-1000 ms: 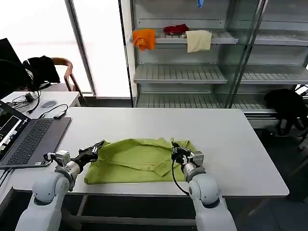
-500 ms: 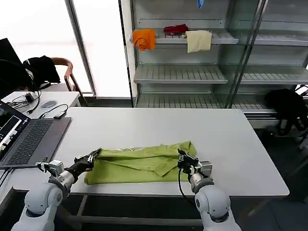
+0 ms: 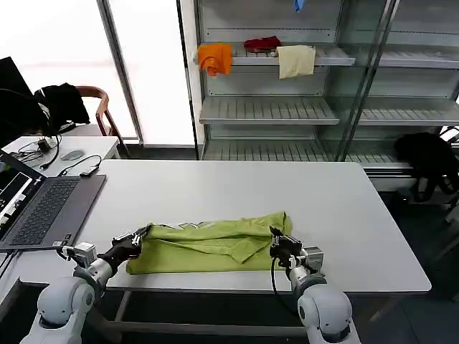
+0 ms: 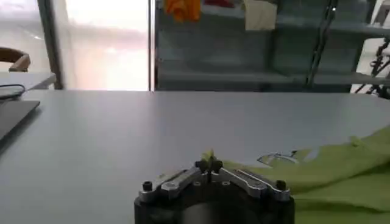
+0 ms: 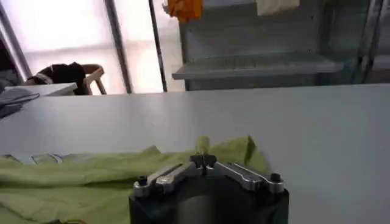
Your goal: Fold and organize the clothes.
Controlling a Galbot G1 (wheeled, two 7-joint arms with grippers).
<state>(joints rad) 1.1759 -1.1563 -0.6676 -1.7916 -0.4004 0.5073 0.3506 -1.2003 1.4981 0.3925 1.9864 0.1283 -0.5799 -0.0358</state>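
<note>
The lime-green T-shirt [image 3: 208, 246] lies as a long folded band across the near part of the white table [image 3: 237, 190]. At its left end my left gripper [image 3: 140, 234] is shut on a pinch of green cloth, seen between the fingertips in the left wrist view [image 4: 208, 159]. My right gripper [image 3: 275, 239] is shut on the shirt's right end, with a small tab of cloth [image 5: 202, 145] sticking up between its tips. The shirt [image 5: 73, 179] spreads away from the right gripper [image 5: 202, 159] along the table. A grey-white patch shows near the shirt's far edge [image 4: 277, 159].
An open laptop [image 3: 36, 204] sits on the table's left side. Behind the table stands a metal shelf unit [image 3: 315, 79] holding orange [image 3: 215, 57], red and cream cloths. A chair with a black garment [image 3: 61, 100] is at the far left. The table's far half is bare.
Both grippers have drawn back toward the table's near edge, while the shirt still lies in much the same folded band.
</note>
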